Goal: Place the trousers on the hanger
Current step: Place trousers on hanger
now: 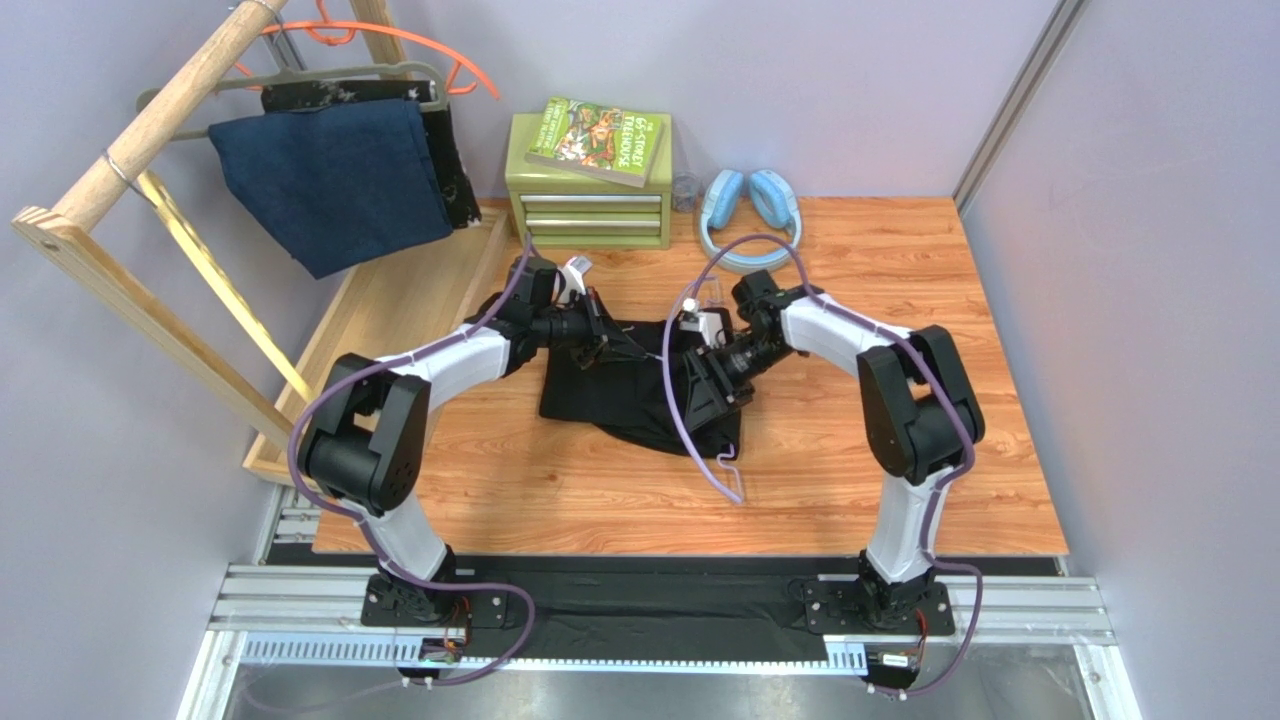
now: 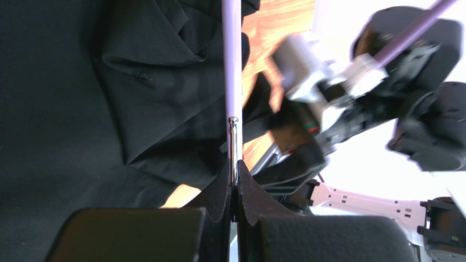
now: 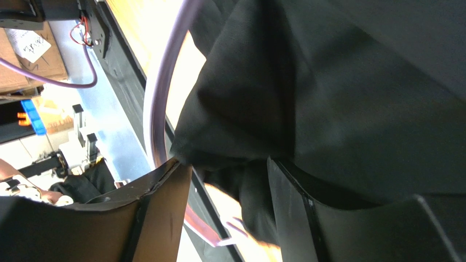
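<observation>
The black trousers (image 1: 609, 398) lie bunched at the table's middle. The lavender hanger (image 1: 694, 432) lies across them, its hook end pointing to the left. My left gripper (image 1: 607, 347) sits at the cloth's far edge; in the left wrist view it (image 2: 234, 176) is shut on the hanger's thin bar (image 2: 232, 65), with trousers (image 2: 82, 98) to its left. My right gripper (image 1: 706, 375) is over the cloth's right side. In the right wrist view it (image 3: 225, 165) is open, a fold of trousers (image 3: 328, 93) hanging between its fingers, beside the hanger's curve (image 3: 158, 103).
A wooden rack (image 1: 143, 135) at back left carries a navy garment (image 1: 338, 177), an orange hanger (image 1: 436, 53) and a grey hanger. A green drawer box (image 1: 589, 195) with a book and blue headphones (image 1: 751, 210) stand at the back.
</observation>
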`<state>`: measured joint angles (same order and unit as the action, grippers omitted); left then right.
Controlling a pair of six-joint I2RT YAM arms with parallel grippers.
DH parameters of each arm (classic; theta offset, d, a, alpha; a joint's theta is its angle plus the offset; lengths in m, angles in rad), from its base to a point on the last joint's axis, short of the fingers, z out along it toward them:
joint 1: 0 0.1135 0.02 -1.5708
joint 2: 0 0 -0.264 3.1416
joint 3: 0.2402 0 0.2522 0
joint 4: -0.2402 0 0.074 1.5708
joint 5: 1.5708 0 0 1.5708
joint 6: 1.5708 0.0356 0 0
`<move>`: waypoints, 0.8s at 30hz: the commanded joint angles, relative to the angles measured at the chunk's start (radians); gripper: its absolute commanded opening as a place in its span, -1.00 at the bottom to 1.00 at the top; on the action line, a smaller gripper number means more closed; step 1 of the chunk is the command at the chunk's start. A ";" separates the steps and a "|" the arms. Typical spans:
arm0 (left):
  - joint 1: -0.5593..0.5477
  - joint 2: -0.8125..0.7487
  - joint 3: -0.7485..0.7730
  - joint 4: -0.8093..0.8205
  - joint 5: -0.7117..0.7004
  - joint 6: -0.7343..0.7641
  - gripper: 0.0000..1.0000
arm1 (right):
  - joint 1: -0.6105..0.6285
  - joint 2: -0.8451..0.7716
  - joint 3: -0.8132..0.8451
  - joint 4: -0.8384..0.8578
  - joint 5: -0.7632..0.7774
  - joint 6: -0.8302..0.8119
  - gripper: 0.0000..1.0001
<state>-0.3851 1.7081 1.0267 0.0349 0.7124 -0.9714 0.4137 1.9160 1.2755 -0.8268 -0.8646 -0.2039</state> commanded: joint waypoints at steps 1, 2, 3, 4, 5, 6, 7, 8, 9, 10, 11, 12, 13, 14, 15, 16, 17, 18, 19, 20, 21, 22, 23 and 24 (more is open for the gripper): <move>0.011 -0.045 0.047 0.056 0.022 -0.012 -1.00 | -0.088 -0.123 0.099 -0.168 -0.026 -0.143 0.25; 0.011 -0.047 0.049 0.056 0.022 -0.009 -1.00 | -0.093 -0.152 0.114 -0.211 -0.030 -0.164 0.32; 0.011 -0.047 0.050 0.054 0.022 -0.007 -1.00 | -0.098 -0.163 0.143 -0.231 -0.030 -0.199 0.34; 0.011 -0.045 0.053 0.051 0.022 -0.004 -1.00 | -0.098 -0.169 0.153 -0.245 -0.027 -0.206 0.36; 0.011 -0.044 0.055 0.051 0.022 -0.004 -1.00 | -0.096 -0.175 0.159 -0.258 -0.027 -0.206 0.39; 0.009 -0.044 0.056 0.049 0.022 -0.003 -1.00 | -0.098 -0.176 0.162 -0.258 -0.027 -0.201 0.39; 0.009 -0.044 0.058 0.048 0.021 -0.003 -1.00 | -0.098 -0.173 0.166 -0.258 -0.040 -0.193 0.40; 0.008 -0.045 0.058 0.045 0.019 0.000 -1.00 | -0.098 -0.170 0.163 -0.230 -0.047 -0.168 0.38; 0.008 -0.045 0.059 0.043 0.013 0.002 -1.00 | -0.098 -0.160 0.157 -0.203 -0.054 -0.132 0.38; 0.006 -0.047 0.064 0.040 0.010 0.005 -1.00 | -0.096 -0.153 0.147 -0.139 -0.083 -0.045 0.36; 0.005 -0.050 0.067 0.031 0.007 0.017 -1.00 | -0.095 -0.149 0.137 -0.092 -0.085 0.010 0.31; 0.002 -0.051 0.073 0.017 -0.002 0.022 -1.00 | -0.086 -0.138 0.130 -0.048 -0.086 0.070 0.29; 0.000 -0.051 0.078 0.019 -0.002 0.026 -1.00 | -0.073 -0.135 0.122 0.041 -0.088 0.155 0.29; -0.001 -0.053 0.084 0.016 -0.002 0.033 -1.00 | -0.064 -0.129 0.108 0.087 -0.070 0.196 0.26; -0.006 -0.053 0.091 -0.007 -0.014 0.040 -1.00 | -0.038 -0.124 0.104 0.124 -0.050 0.248 0.23; -0.008 -0.054 0.102 -0.018 -0.019 0.052 -1.00 | -0.029 -0.108 0.105 0.180 -0.042 0.277 0.21; -0.009 -0.056 0.108 -0.029 -0.025 0.060 -1.00 | -0.020 -0.101 0.110 0.204 -0.043 0.331 0.18; -0.011 -0.059 0.113 -0.055 -0.039 0.066 -1.00 | -0.003 -0.097 0.111 0.219 -0.040 0.348 0.18; -0.011 -0.064 0.116 -0.059 -0.047 0.072 -1.00 | 0.007 -0.088 0.113 0.241 -0.016 0.360 0.17; -0.011 -0.067 0.115 -0.066 -0.051 0.073 -1.00 | 0.013 -0.084 0.111 0.248 -0.010 0.365 0.16; -0.011 -0.071 0.116 -0.072 -0.060 0.073 -1.00 | 0.022 -0.080 0.108 0.253 0.004 0.366 0.15; -0.011 -0.073 0.118 -0.076 -0.067 0.074 -1.00 | 0.025 -0.077 0.105 0.261 0.007 0.373 0.15; -0.011 -0.073 0.118 -0.082 -0.073 0.076 -1.00 | 0.028 -0.069 0.102 0.267 0.009 0.380 0.13; -0.011 -0.074 0.121 -0.087 -0.083 0.076 -1.00 | 0.033 -0.066 0.094 0.275 0.012 0.388 0.10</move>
<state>-0.3923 1.7016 1.0973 -0.0463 0.6479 -0.9142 0.4316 1.8404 1.3861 -0.6617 -0.8772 0.0872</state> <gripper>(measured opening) 0.007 0.571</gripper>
